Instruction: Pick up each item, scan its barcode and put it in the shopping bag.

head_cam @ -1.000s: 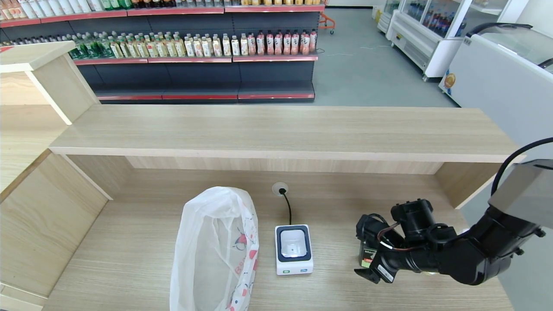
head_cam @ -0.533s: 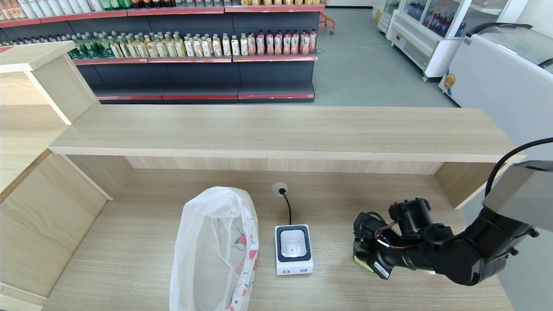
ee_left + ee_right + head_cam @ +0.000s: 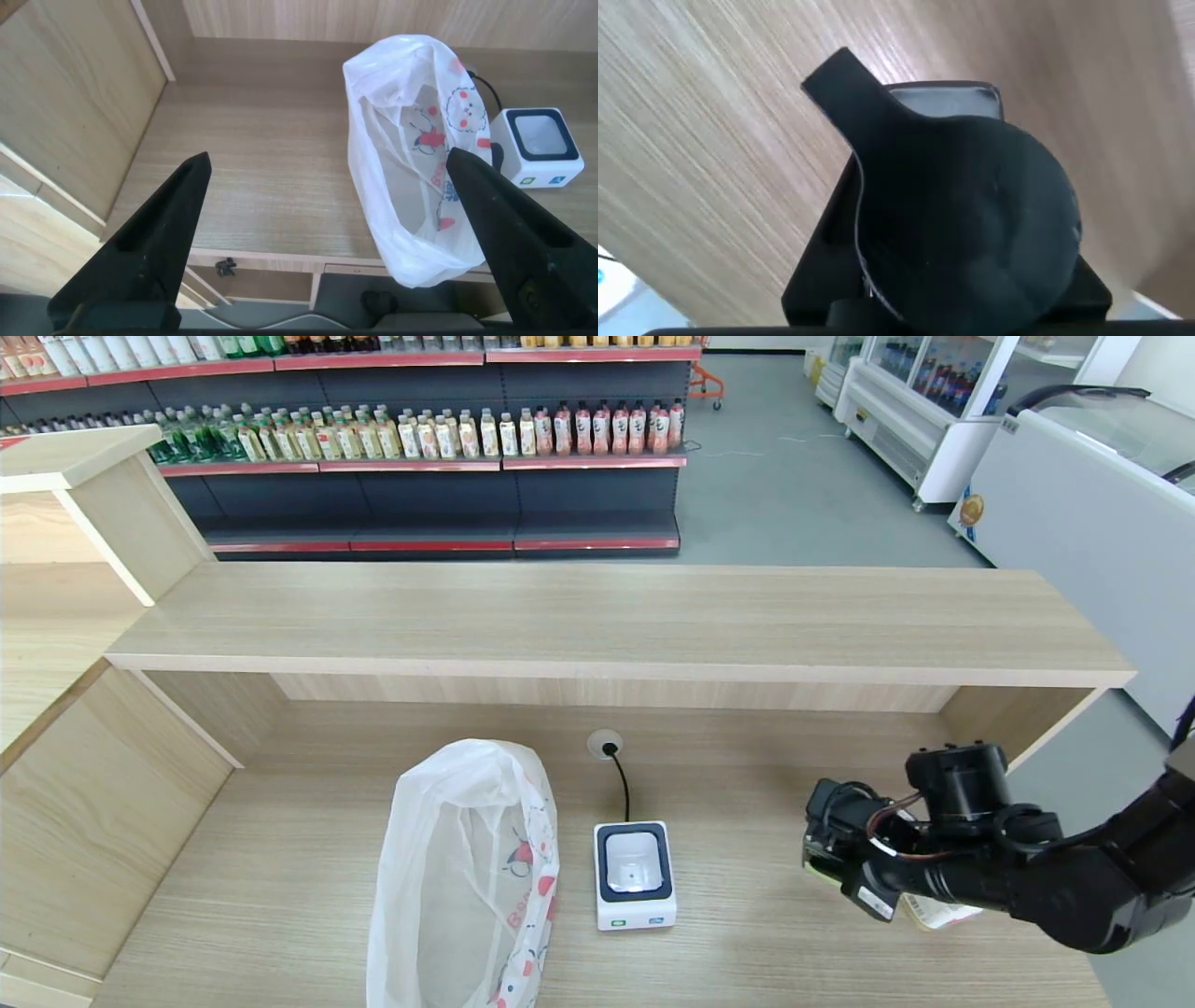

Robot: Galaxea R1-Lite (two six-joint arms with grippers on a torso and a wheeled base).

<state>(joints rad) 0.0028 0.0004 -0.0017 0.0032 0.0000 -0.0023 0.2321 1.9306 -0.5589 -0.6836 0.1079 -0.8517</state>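
Observation:
A white shopping bag with red print stands open on the lower counter, left of the white barcode scanner. My right gripper hovers at the counter's right side, well right of the scanner, shut on a small dark item with a greenish label; the arm hides most of it. In the right wrist view the dark item sits close over the wood. My left gripper hangs open above the counter's left part, with the bag and scanner below it.
A pale labelled item lies under the right arm near the counter's right edge. The scanner's black cable runs to a hole at the back. A raised wooden ledge and side walls enclose the counter.
The right gripper closed in low around the dark item standing on the counter, then rose and shifted to the right with it. The bag and scanner stayed put.

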